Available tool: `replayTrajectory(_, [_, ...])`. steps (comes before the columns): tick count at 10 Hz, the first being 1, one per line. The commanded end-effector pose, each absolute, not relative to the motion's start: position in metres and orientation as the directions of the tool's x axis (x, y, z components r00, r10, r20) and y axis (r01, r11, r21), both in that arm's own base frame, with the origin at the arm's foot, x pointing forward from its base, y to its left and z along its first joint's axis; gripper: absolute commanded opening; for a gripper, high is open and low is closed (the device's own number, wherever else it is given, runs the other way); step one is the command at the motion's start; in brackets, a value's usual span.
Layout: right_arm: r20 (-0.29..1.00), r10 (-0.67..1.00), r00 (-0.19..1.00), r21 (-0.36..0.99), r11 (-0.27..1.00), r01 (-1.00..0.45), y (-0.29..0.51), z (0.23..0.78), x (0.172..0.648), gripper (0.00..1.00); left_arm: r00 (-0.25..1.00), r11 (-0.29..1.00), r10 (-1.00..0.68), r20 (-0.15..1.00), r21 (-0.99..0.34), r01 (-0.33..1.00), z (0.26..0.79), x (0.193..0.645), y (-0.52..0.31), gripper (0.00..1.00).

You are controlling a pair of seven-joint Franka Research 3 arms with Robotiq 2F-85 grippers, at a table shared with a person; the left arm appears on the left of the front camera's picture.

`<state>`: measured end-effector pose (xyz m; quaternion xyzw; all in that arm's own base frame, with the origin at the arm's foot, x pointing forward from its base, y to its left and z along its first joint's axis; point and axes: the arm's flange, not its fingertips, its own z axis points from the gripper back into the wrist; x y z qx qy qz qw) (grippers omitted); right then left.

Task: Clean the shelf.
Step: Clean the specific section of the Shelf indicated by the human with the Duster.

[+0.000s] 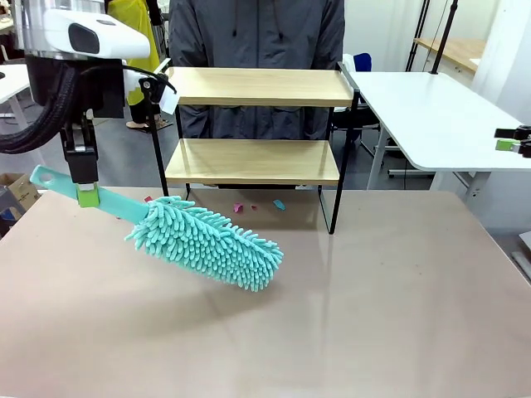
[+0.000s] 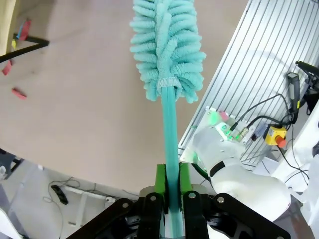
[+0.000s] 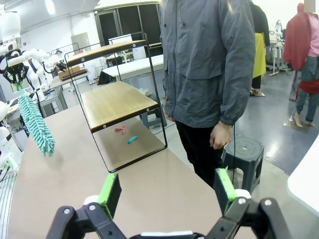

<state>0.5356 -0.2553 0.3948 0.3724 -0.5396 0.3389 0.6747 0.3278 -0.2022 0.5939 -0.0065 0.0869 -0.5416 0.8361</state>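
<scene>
Duster (image 1: 207,240), fluffy teal noodles, flat handle (image 2: 171,124) clamped in left pincer (image 2: 169,185), right pincer (image 3: 168,190) apart

My left gripper (image 1: 87,196) at 9 o'clock, pointing down, pinched on duster (image 1: 203,240); right gripper (image 1: 514,143) at 3 o'clock, jaws wide.

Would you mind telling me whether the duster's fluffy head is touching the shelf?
Apart. The right wrist view shows bare table between the duster head and the shelf.

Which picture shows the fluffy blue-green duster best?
The front view: the whole duster shows, handle to tip, in the left claw. The left wrist view looks along its handle; the right wrist view shows it small.
</scene>
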Motion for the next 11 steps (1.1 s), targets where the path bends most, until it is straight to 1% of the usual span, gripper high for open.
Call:
replayTrajectory(1, [0.98, 0.059, 0.19, 0.137, 0.494, -0.859, -0.2544, 0.3972, 0.5359, 1.0, 0.398, 0.411, -0.908, -0.131, -0.1, 0.906, 0.5962, 0.3272, -0.2017, 0.13])
replayTrajectory(11, [0.98, 0.059, 0.19, 0.137, 0.494, -0.859, -0.2544, 0.3972, 0.5359, 1.0, 0.398, 0.411, -0.908, -0.131, -0.1, 0.906, 0.5962, 0.3272, -0.2017, 0.13])
